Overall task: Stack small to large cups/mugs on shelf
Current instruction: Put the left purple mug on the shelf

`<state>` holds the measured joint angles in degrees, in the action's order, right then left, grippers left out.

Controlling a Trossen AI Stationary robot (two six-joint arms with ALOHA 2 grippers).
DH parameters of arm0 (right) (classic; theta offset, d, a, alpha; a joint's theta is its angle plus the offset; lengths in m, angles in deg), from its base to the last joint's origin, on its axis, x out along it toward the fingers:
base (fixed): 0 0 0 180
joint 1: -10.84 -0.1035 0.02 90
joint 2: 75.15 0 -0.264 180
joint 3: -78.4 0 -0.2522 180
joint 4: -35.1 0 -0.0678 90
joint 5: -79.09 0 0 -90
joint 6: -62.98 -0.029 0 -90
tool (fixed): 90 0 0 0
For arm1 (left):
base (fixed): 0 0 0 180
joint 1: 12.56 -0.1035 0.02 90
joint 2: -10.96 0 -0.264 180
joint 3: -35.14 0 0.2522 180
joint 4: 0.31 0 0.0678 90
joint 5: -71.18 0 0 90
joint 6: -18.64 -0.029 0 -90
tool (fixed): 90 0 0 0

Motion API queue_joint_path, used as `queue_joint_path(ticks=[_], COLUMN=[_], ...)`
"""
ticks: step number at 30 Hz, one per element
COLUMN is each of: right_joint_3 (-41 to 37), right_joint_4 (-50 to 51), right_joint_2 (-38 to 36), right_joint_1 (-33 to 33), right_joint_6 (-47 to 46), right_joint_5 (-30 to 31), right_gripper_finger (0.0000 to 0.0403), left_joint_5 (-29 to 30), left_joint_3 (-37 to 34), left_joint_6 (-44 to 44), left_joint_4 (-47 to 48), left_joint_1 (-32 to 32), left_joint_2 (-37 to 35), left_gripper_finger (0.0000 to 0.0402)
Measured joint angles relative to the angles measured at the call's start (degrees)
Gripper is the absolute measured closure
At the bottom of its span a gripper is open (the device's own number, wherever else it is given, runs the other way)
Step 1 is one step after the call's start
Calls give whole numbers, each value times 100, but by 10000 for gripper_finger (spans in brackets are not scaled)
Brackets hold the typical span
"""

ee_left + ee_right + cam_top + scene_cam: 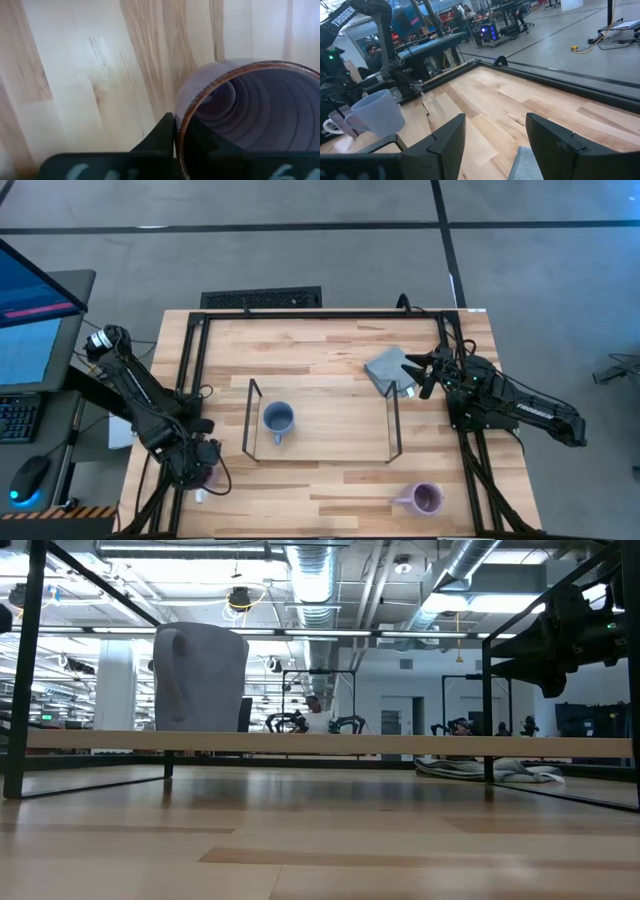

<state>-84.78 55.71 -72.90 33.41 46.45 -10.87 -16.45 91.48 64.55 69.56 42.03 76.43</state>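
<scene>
The left gripper (pixel 200 472) is low at the near left corner of the table (pixel 330 480), and the left wrist view shows one of its fingers (pixel 162 132) outside the rim of a lavender mug (pixel 250 115) and the other inside, so it seems clenched on the wall of this mug. The blue-grey mug (pixel 278 420) stands upright on the wood board of the shelf (pixel 330 420), near its left wire frame, with the handle toward the front edge. A second lavender mug (pixel 425 499) stands on the table in front of the shelf, near the right front corner, handle to the left. The right gripper (pixel 425 375) hovers above the folded grey cloth (pixel 388 369), just behind the right end of the shelf, with its fingers spread apart and nothing between them. The mugs look like glazed ceramic: stiff, rather light, smooth and probably slippery, and they may chip if they knock together. I think the best hold is on the rim wall, one finger inside and one outside, away from the handle, and the mug must go down slowly into the bigger one.
</scene>
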Motion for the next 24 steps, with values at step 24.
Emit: queue_joint_path(ticks=[24], right_joint_3=[0], right_joint_4=[-1], right_joint_2=[0], right_joint_1=[1], right_joint_6=[0], right_joint_5=[0], right_gripper_finger=[172], left_joint_5=[605], left_joint_3=[1], left_joint_6=[-216], left_joint_4=[-180], left_joint_1=[15], left_joint_2=[-451], left_gripper_finger=[394])
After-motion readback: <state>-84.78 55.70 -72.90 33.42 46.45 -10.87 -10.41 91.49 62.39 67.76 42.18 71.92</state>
